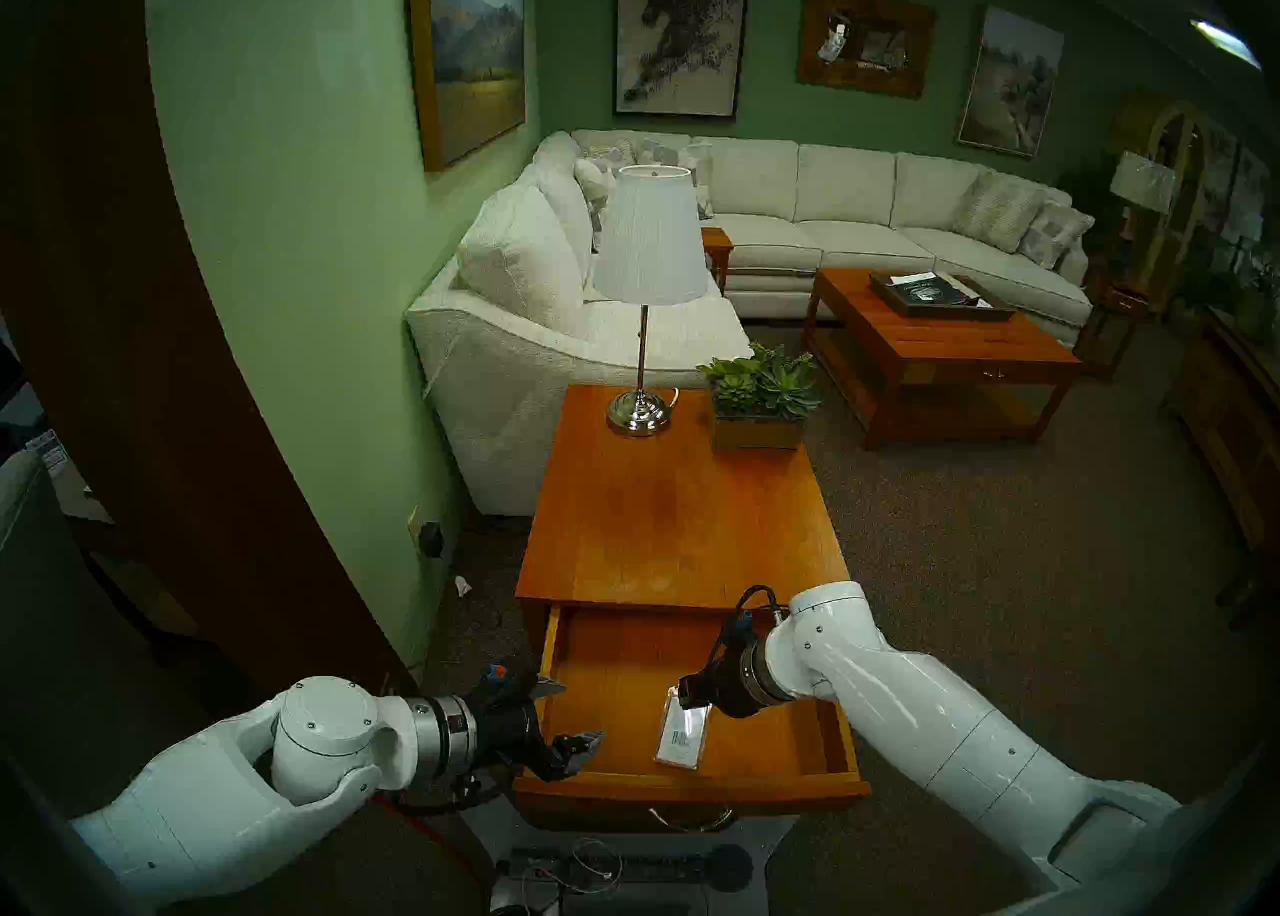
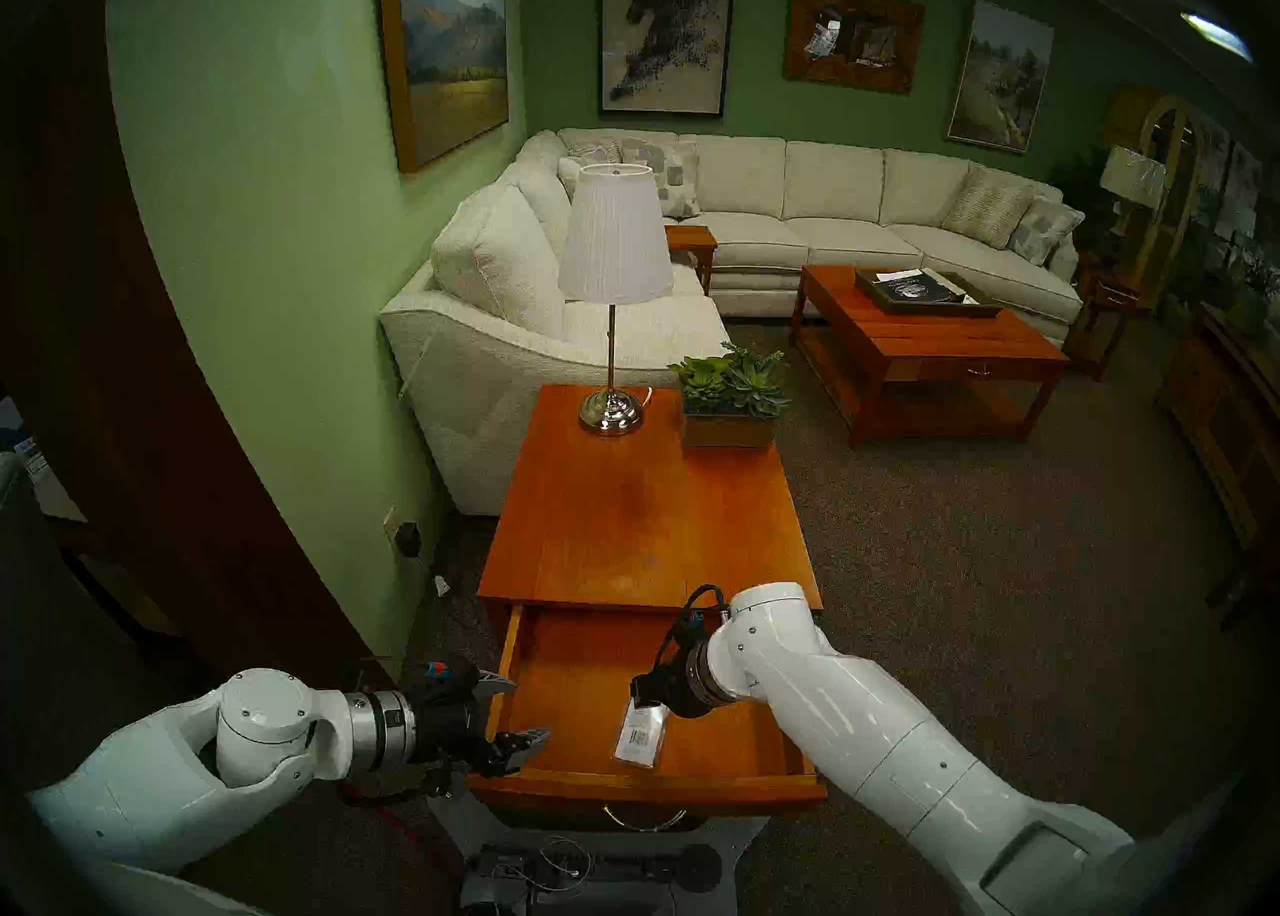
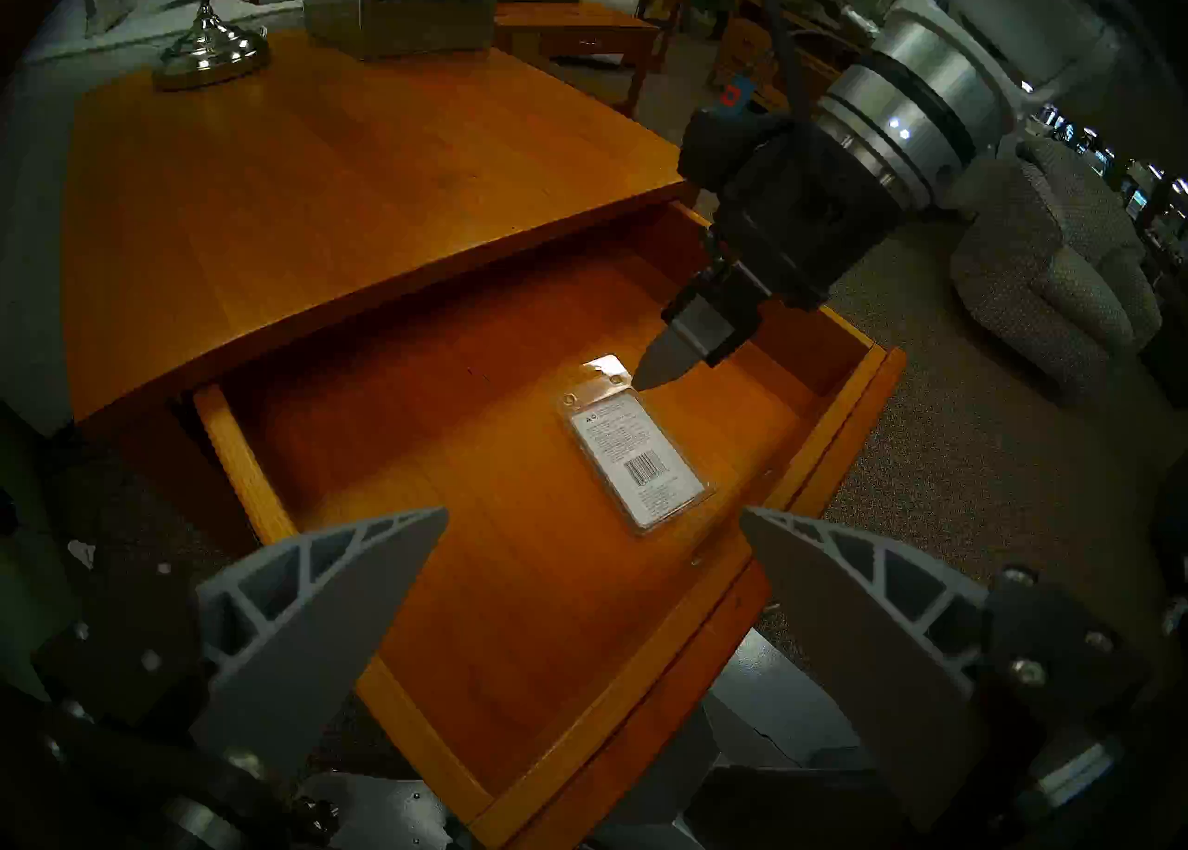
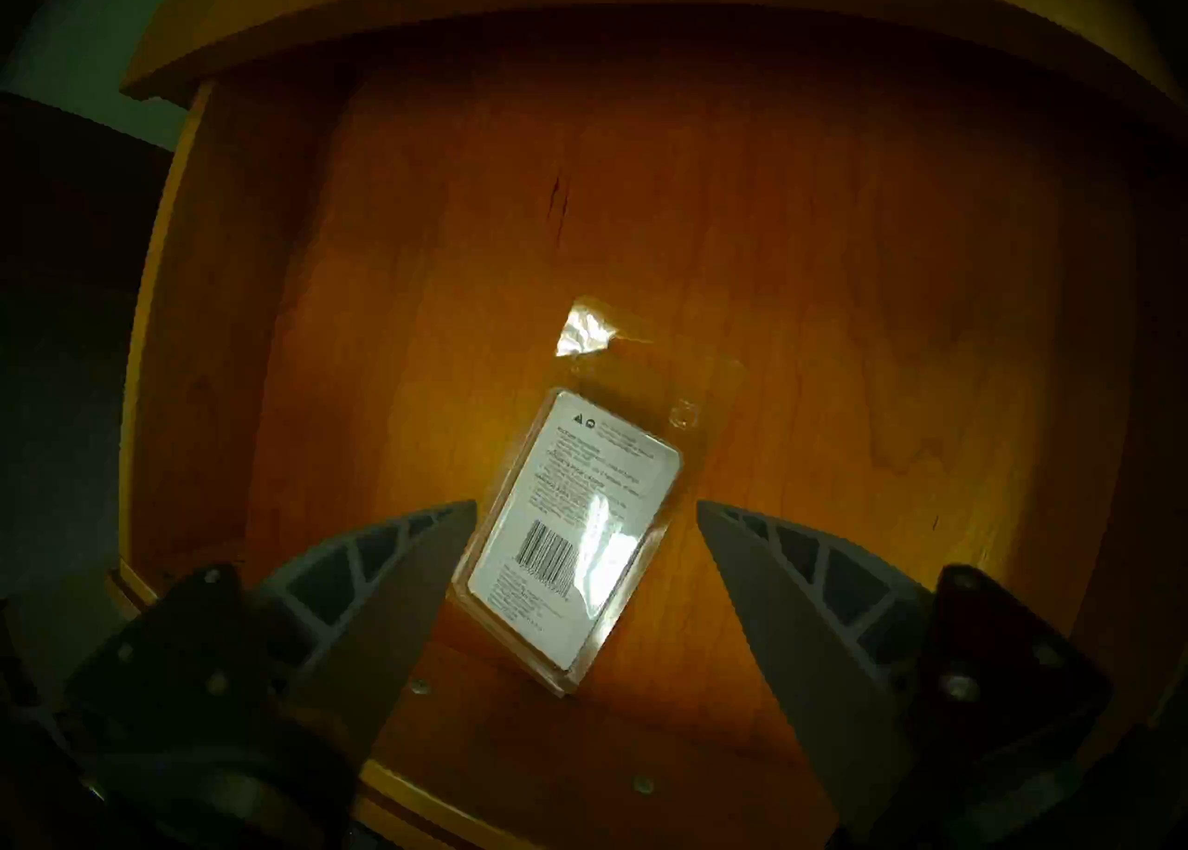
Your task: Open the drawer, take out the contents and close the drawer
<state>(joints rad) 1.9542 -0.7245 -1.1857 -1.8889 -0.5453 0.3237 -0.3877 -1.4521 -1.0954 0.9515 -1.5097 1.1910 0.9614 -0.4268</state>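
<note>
Wide shallow orange-brown wooden drawer stands pulled fully out from under the tabletop, so opening is done; removal and closing are left. The flat clear plastic packet with a white barcode label lies flat on the drawer floor, slightly left of centre and toward the drawer front. Right gripper hangs just above the packet's far end, jaws spread either side, holding nothing; left gripper sits at the drawer's left front corner, also open and empty.
</note>
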